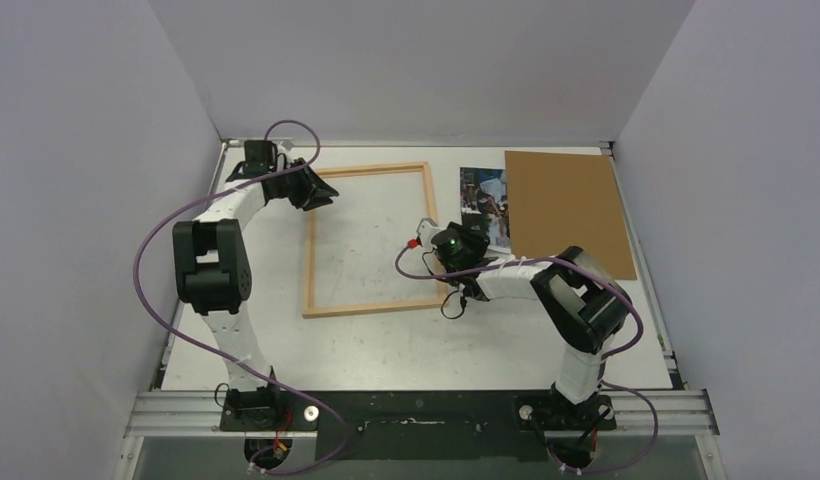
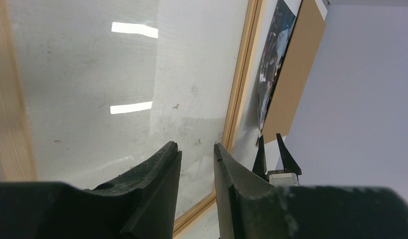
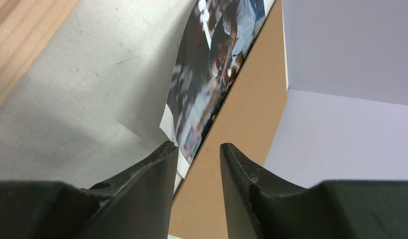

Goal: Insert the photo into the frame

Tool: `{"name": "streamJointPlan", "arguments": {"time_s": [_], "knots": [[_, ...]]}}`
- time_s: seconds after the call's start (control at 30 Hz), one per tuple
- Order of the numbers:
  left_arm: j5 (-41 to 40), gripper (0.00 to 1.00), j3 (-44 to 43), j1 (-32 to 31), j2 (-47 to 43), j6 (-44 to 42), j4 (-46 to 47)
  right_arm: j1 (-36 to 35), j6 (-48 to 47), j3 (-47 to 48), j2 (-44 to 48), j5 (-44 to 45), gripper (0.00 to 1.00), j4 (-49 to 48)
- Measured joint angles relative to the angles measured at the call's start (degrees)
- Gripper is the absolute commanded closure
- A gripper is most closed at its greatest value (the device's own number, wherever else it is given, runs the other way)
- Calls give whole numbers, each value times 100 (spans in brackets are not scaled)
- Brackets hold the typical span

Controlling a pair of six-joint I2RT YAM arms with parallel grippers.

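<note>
The light-wood frame [image 1: 371,169] lies flat in the middle of the table, with bare table inside it. The photo [image 1: 483,200] lies to its right, with its right edge against the brown backing board [image 1: 566,205]. My left gripper [image 1: 326,194] is open and empty over the frame's far left corner; its wrist view shows my left gripper [image 2: 197,149] above the frame's inside, with the right rail [image 2: 240,74] and the photo [image 2: 274,55] beyond. My right gripper [image 1: 476,240] is open and empty at the photo's near end. In its wrist view my right gripper [image 3: 198,149] straddles the line between the photo [image 3: 212,74] and the board [image 3: 242,139].
The photo's left edge curls a little off the table [image 3: 82,99]. Grey walls close the table at the back and both sides. A frame rail [image 3: 23,45] shows at the left of the right wrist view. The right gripper's fingers [image 2: 286,155] show in the left wrist view.
</note>
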State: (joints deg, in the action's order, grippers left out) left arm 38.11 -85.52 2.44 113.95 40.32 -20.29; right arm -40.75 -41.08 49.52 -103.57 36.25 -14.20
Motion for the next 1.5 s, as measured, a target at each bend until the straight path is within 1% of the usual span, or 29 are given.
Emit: {"name": "streamJointPlan", "arguments": {"time_s": [0.13,0.27,0.37,0.5,0.57,0.77,0.9,1.0,1.1,1.2,1.37,1.5], "knots": [[13,70,0,-177,2,15,2,28,20,-66,17,2,65,-37],[13,69,-2,-350,28,70,2,35,17,-157,17,4,63,-39],[22,69,-2,-444,42,111,4,61,-22,-175,17,61,59,-85],[33,67,-4,-459,42,140,9,61,-61,-175,4,94,46,-216],[33,66,-4,-459,46,151,13,66,-31,-175,4,-26,44,-116],[35,65,-98,-503,105,160,26,114,398,-50,7,-531,43,584],[35,63,-315,-660,236,251,55,433,1233,205,72,-859,43,935],[35,59,-535,-872,407,330,116,1045,2245,542,216,-1239,41,1403],[35,55,-669,-1121,540,455,221,1661,3209,970,304,-1593,36,1786],[42,54,-831,-1419,704,601,365,2184,4197,1657,249,-1963,36,2400],[68,53,-1010,-1884,975,918,702,2457,5469,2581,-107,-2800,38,3115],[87,52,-1040,-2227,1152,1241,1005,2494,6352,2839,-553,-3379,42,3609]]}}
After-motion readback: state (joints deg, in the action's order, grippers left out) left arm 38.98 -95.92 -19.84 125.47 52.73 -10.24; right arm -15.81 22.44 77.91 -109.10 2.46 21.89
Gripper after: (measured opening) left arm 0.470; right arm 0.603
